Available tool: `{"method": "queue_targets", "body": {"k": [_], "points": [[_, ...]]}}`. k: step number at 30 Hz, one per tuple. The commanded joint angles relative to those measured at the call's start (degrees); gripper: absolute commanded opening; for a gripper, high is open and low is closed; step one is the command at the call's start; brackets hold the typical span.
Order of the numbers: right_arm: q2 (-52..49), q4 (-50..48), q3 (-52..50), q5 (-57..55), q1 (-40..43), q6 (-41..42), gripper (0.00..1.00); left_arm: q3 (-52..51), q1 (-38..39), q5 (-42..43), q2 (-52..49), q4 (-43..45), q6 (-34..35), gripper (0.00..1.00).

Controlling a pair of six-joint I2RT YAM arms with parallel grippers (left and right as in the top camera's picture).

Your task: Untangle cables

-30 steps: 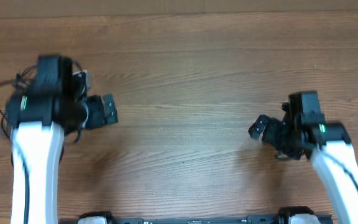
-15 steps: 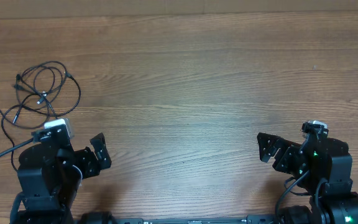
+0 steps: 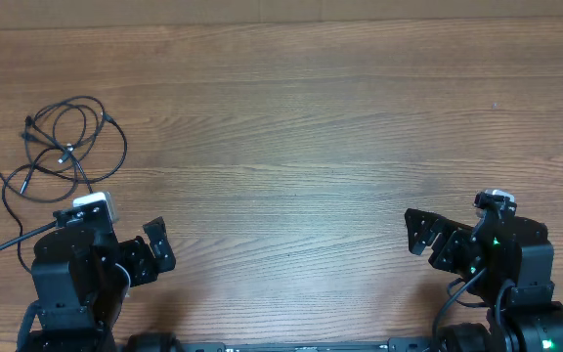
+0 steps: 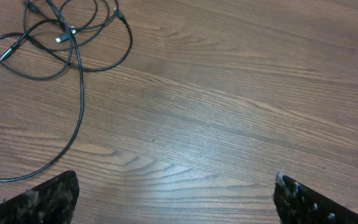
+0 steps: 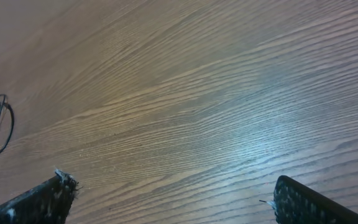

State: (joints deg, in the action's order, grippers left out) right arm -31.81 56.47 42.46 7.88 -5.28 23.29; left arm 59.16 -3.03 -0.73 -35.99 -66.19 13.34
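Note:
The cables lie as loose, overlapping black loops with small plugs at the far left of the wooden table. One strand trails toward the near left edge. In the left wrist view the cables fill the top left corner, well ahead of my left gripper, which is open over bare wood. My left gripper sits near the front left, below the bundle. My right gripper is at the front right, open and holding nothing. In the right wrist view my right gripper stands wide, and a cable loop shows at the left edge.
Both arm bases stand at the table's near edge. The table's far edge runs along the top of the overhead view. Nothing else lies on the wood.
Both arms have drawn back toward the near edge since one second ago, uncovering the cables at the left. Over the last half second they have barely moved.

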Motion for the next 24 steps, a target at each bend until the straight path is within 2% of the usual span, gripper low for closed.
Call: {"method": "queue_targets", "body": {"k": [1,13,18,24], "points": [[0.13,-0.22,-0.46,-0.79,-0.24,-0.46,1.0,-0.44,0.07,-0.76,0.33,0.0,0.59,1.0],[3.48,1.33,-0.72,-0.79,-0.24,-0.46,1.0,-0.44,0.07,-0.76,0.33,-0.02,0.59,1.0],[9.99,1.01,-1.27,-1.46,-0.24,-1.38,1.0,-0.46,0.07,-0.76,0.33,-0.02,0.59,1.0],[21.57,-5.55,-5.73,-1.4,-0.24,-8.04,1.0,-0.46,0.07,-0.76,0.33,-0.02,0.59,1.0]]}}
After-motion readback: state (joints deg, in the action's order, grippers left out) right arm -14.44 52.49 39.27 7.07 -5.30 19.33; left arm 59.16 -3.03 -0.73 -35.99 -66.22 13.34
